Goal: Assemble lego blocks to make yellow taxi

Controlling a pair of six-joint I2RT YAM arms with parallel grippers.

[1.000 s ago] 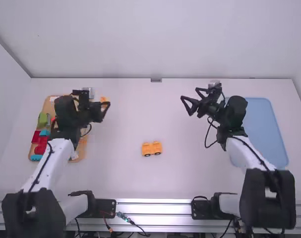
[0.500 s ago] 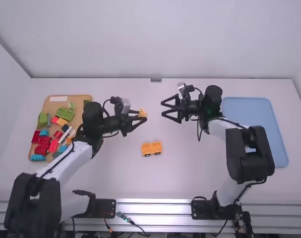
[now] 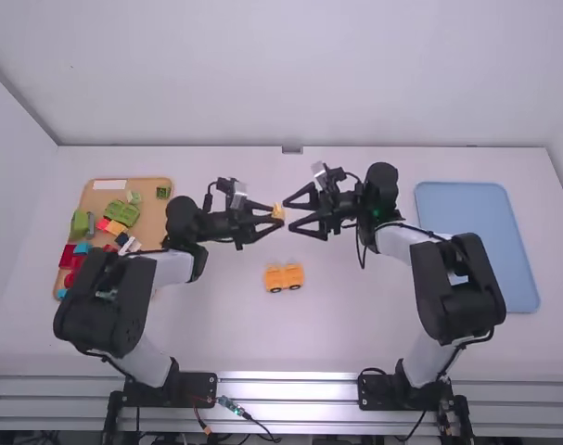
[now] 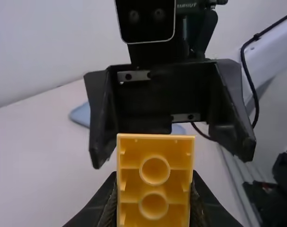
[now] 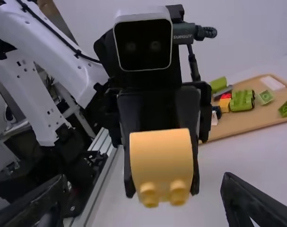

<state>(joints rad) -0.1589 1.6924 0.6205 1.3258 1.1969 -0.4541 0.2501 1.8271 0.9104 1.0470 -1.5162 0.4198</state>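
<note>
My left gripper (image 3: 274,221) is shut on a yellow block (image 3: 278,211) above the middle of the table. Facing it, my right gripper (image 3: 290,215) stands open, its fingertips close to the block. In the left wrist view the block (image 4: 155,179) shows its hollow underside between the fingers of my left gripper (image 4: 153,198). The right wrist view has the block's curved face and two studs (image 5: 162,158) between the spread fingers of my right gripper (image 5: 144,203); touch cannot be told. A yellow wheeled car base (image 3: 284,277) rests on the table in front of both arms' bases.
On the left, a wooden tray (image 3: 149,190) holds several green, red, blue and yellow pieces, partly under the left arm. A blue tray (image 3: 467,209) lies at the right, beside the right arm.
The left gripper has carried the yellow block from the wooden tray to mid-table. My open right gripper has moved left to meet it. The car base has stayed put.
</note>
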